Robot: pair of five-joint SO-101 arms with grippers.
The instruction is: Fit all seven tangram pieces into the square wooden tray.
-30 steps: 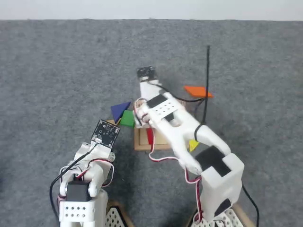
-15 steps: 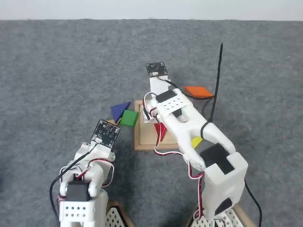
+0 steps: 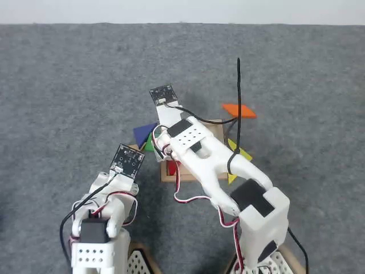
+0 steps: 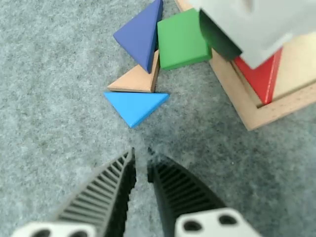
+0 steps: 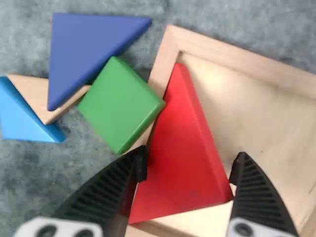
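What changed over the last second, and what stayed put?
The right gripper swung right, then back left across the wooden tray, and the red triangle slid with it toward the tray's left wall. The gripper is open astride it. The left gripper and orange piece stayed put.

- The table [image 3: 68,74] had a grey, felt-like surface, coarse and fibrous where seen close up.
- A pale band of wall [image 3: 182,11] ran along its far side.
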